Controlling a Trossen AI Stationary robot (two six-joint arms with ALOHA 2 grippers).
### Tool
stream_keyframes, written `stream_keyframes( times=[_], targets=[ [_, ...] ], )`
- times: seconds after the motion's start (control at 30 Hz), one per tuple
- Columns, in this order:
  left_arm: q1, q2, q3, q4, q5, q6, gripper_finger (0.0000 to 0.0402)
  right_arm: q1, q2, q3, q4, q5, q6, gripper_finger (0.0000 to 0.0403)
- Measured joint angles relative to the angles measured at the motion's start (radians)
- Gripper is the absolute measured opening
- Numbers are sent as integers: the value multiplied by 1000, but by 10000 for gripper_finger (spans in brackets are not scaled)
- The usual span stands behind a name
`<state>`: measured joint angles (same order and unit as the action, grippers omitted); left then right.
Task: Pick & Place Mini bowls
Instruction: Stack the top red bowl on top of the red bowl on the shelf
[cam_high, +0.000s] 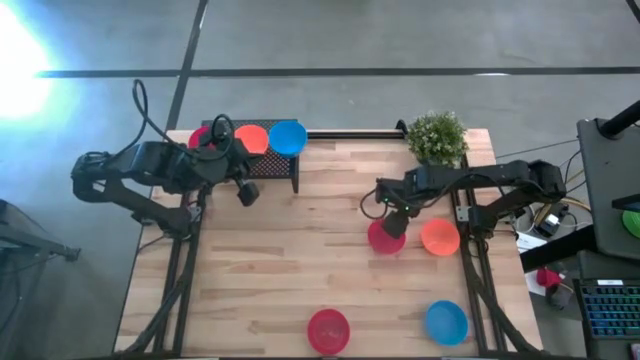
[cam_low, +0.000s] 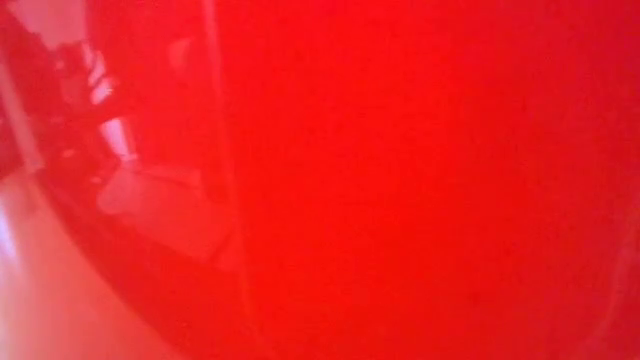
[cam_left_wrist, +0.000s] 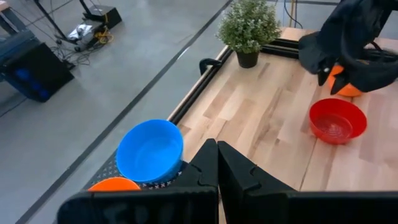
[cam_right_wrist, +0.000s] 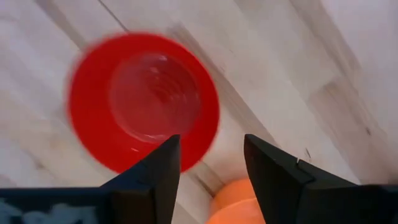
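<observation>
A red mini bowl (cam_high: 383, 238) (cam_right_wrist: 143, 99) stands upright on the wooden table right of centre. My right gripper (cam_high: 396, 216) (cam_right_wrist: 208, 155) hangs over it, pointing down. It is open, and part of the bowl's rim shows between its fingers in the right wrist view. An orange mini bowl (cam_high: 440, 237) (cam_right_wrist: 231, 202) sits just right of the red one. Red (cam_high: 203, 137), orange (cam_high: 251, 138) and blue (cam_high: 287, 137) (cam_left_wrist: 149, 149) bowls rest on a black rack at the far left. My left gripper (cam_high: 246, 191) (cam_left_wrist: 217, 168) waits shut beside that rack.
A small potted plant (cam_high: 437, 137) stands at the far right corner. Another red bowl (cam_high: 328, 330) sits at the near edge and fills the low view (cam_low: 400, 180). A blue bowl (cam_high: 446, 322) sits near right. The black rack (cam_high: 268, 166) takes up the far left.
</observation>
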<state>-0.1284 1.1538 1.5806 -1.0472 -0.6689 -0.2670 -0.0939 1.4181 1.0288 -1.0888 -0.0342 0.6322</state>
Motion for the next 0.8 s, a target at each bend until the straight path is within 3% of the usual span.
stream_keyframes(
  times=[0.2,0.37,0.8],
  targets=[
    [0,0,0,0,5,-15,0,-7,0,-110,37,-2,43,180],
    [0,0,0,0,5,-20,0,-9,0,-183,177,-46,56,180],
    [0,0,0,0,6,-21,0,-9,-1,-266,290,-13,65,166]
  ],
)
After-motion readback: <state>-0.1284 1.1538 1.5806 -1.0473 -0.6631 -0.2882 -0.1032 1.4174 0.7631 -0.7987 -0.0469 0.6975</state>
